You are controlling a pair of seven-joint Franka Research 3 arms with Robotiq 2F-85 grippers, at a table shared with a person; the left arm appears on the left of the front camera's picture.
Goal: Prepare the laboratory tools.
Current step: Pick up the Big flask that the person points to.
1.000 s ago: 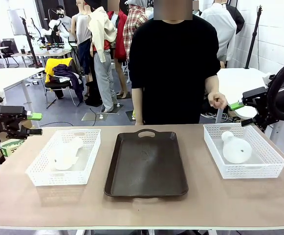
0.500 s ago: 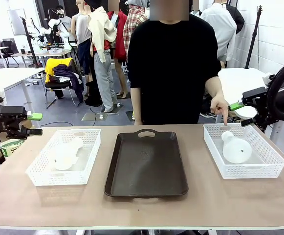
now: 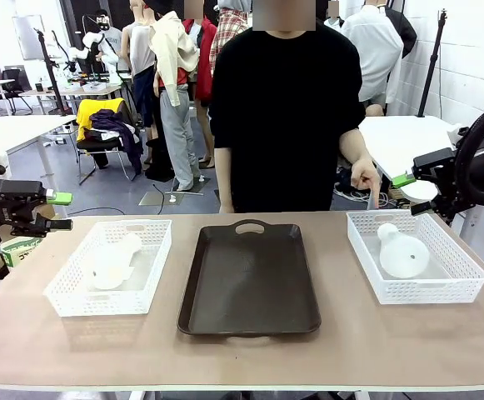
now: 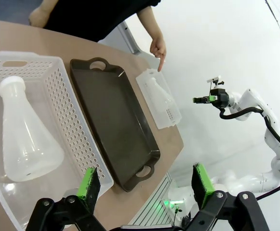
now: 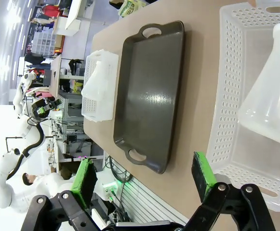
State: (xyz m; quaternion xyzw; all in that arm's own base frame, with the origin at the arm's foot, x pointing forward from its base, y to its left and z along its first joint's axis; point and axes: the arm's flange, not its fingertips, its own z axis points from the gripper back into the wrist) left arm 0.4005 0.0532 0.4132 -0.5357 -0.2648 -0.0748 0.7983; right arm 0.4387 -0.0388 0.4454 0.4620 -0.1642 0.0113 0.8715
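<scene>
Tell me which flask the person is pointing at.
The flask in the right-hand basket: the person's hand points down at its far rim. The other flask lies in the left basket.

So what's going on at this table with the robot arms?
Nothing is held yet. The left Erlenmeyer flask lies in the left basket, the right Erlenmeyer flask in the right basket, a dark brown tray between them. The person's hand points down at the right basket. The left gripper and right gripper hang open at the ends of the table.
</scene>
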